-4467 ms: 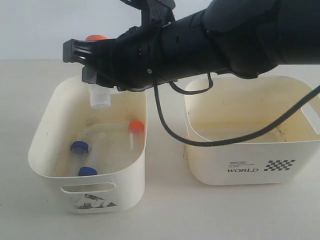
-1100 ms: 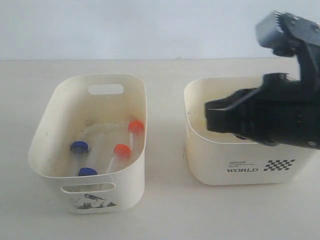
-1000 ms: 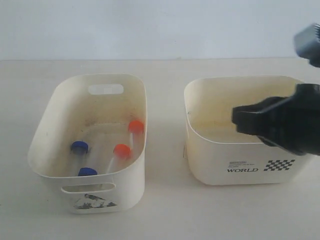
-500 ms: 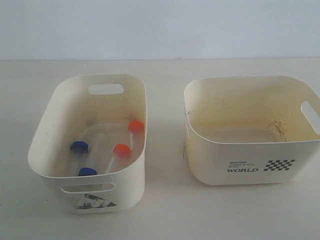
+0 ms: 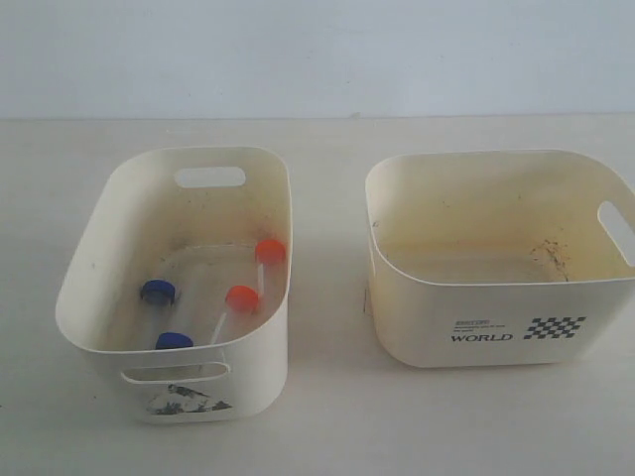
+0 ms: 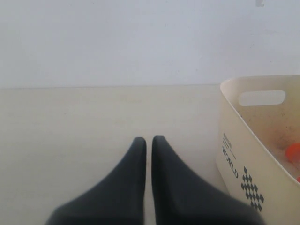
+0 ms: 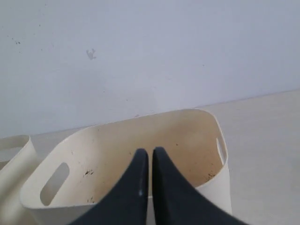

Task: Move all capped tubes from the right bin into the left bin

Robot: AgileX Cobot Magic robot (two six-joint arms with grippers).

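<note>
Table (image 5: 327, 426): two bins (image 5: 248, 382) (image 5: 427, 317), four capped tubes (image 5: 158, 291) (image 5: 174, 341) (image 5: 241, 297) (image 5: 269, 250)

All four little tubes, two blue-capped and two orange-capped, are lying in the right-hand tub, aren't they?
No. The exterior view shows the blue-capped tubes and orange-capped tubes all lying in the left bin; the right bin holds none.
</note>
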